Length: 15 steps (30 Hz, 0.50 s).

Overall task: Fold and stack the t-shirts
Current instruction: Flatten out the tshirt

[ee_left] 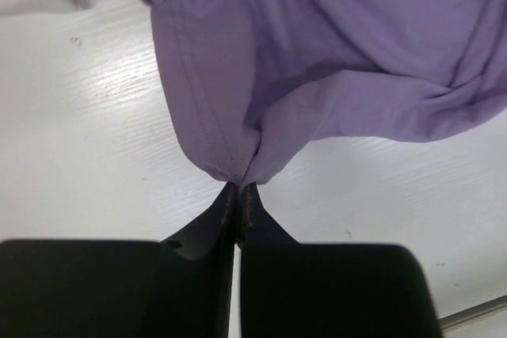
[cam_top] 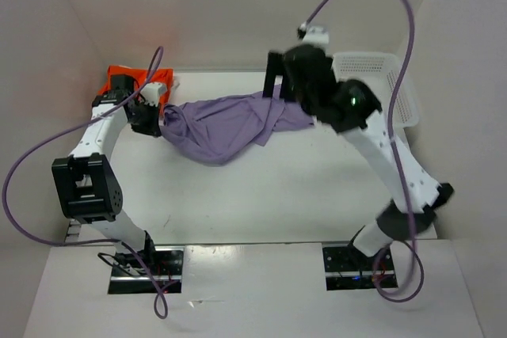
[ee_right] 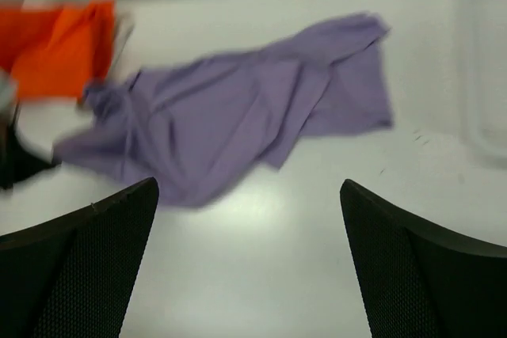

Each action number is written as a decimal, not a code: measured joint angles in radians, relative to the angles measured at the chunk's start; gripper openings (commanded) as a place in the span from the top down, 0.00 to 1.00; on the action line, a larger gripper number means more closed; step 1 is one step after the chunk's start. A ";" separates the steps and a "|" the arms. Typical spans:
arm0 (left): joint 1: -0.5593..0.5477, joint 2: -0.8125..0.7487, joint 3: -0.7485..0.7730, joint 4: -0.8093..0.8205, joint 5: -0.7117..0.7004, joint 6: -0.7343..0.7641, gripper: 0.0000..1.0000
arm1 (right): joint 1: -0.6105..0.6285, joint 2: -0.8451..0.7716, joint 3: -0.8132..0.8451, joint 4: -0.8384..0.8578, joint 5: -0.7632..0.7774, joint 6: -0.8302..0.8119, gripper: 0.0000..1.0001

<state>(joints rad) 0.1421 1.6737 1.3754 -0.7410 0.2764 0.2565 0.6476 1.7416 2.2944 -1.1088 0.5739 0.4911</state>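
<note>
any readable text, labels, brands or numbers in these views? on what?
None can be read in any view.
The lavender t-shirt and the orange t-shirt show plain cloth with no print.
The white basket and the table carry no legible mark.

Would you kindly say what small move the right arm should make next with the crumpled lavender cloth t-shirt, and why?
Probably lower the open right gripper onto the free end of the lavender cloth t-shirt and close. The left gripper is shut on a bunched edge at the other side, and the shirt lies crumpled, so a second hold seems needed to spread it.
</note>
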 measured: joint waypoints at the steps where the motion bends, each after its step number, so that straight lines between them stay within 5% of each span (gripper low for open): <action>1: 0.000 -0.012 -0.003 0.004 0.019 -0.001 1.00 | 0.084 -0.113 -0.175 0.056 -0.003 -0.006 0.00; 3: 0.000 -0.024 -0.007 0.010 0.042 -0.002 1.00 | 0.160 -0.266 -0.489 0.197 -0.053 -0.010 0.00; 6: 0.001 -0.025 -0.021 0.016 0.057 -0.002 1.00 | 0.090 -0.266 -0.771 0.338 -0.076 0.001 0.12; 12: 0.001 -0.025 -0.043 0.013 0.065 -0.003 1.00 | -0.037 0.084 -0.887 0.553 -0.173 0.033 0.60; 15: 0.001 -0.026 -0.043 0.014 0.066 -0.004 1.00 | -0.045 0.168 -0.872 0.585 -0.193 0.052 0.63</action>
<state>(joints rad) 0.1429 1.6482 1.3323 -0.7273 0.3420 0.2523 0.6022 1.9099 1.4223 -0.5240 0.3809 0.5434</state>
